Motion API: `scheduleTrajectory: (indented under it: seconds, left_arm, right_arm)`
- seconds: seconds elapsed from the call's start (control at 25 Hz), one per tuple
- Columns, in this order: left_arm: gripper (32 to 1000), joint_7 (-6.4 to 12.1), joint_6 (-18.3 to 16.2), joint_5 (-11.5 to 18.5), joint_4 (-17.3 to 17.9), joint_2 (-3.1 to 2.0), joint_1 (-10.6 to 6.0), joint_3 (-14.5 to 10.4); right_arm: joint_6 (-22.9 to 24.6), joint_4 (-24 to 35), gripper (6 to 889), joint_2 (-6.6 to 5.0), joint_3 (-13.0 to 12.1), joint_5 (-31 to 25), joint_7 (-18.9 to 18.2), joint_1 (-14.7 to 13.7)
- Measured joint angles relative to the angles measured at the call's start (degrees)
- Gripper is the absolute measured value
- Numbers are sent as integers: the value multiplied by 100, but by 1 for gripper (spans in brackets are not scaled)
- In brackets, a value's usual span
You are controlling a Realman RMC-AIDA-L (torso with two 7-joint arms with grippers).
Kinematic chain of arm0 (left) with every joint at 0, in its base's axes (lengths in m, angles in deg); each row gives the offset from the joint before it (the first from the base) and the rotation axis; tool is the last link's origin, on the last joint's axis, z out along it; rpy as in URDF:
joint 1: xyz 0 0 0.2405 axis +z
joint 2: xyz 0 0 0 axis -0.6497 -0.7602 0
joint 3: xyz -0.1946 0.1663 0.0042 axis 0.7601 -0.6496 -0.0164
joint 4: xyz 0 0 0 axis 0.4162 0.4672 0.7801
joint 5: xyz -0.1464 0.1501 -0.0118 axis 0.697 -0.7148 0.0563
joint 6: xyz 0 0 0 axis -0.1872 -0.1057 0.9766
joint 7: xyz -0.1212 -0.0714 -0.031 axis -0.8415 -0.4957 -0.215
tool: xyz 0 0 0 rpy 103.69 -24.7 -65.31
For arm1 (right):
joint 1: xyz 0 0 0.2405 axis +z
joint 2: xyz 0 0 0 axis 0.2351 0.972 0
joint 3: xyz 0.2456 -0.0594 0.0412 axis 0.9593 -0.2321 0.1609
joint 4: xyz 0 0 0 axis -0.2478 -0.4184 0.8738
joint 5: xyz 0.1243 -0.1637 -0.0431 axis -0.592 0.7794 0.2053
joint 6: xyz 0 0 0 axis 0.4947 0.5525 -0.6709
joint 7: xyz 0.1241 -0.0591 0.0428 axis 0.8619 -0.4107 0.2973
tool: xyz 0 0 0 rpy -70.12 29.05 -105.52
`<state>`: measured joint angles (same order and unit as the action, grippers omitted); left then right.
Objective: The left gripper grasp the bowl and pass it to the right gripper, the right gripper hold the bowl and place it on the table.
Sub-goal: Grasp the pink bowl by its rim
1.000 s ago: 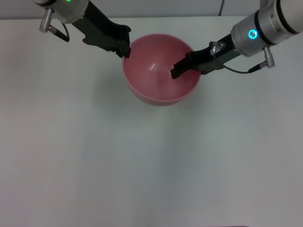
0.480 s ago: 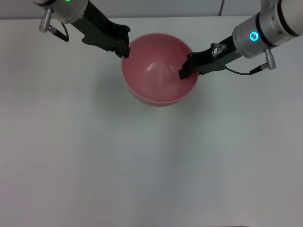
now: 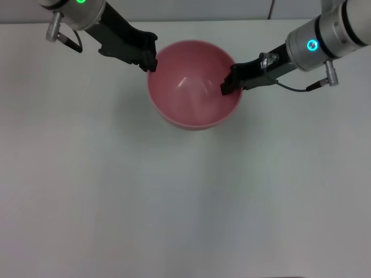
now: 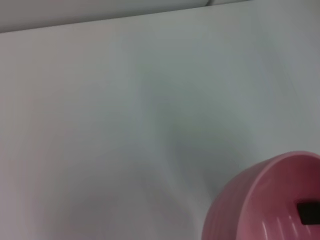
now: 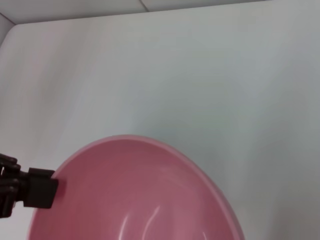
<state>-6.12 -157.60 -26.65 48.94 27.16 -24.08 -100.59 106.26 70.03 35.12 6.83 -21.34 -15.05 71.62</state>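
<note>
The pink-red bowl (image 3: 191, 92) hangs a little above the white table (image 3: 174, 202), its shadow beneath it. My left gripper (image 3: 148, 58), on the green-lit arm, is shut on the bowl's left rim. Across the bowl (image 5: 135, 195), a finger of the left gripper (image 5: 39, 190) shows against the rim. My right gripper (image 3: 227, 86), on the blue-lit arm, grips the right rim with one finger inside the bowl and the other hidden behind the wall. That inner finger of the right gripper (image 4: 308, 212) shows against the bowl (image 4: 260, 205).
The white table (image 4: 125, 125) stretches bare around and in front of the bowl. Its far edge meets a wall seam at the back (image 3: 271, 10).
The right gripper's inner finger drew back from deep in the bowl to its right rim. The bowl and left gripper drifted slightly left.
</note>
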Motion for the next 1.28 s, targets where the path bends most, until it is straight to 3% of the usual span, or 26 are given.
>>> scheduleTrajectory:
  seconds: [0.96, 1.28]
  left_arm:
    - [66, -39, 11, -29, -55, -12, 9, -17]
    - [173, -156, 19, -25, -230, -83, -35, -10]
  right_arm:
    - [-64, -16, 96, 6, 10, -23, -5, -36]
    - [-52, -9, 92, 6, 10, -146, -4, -52]
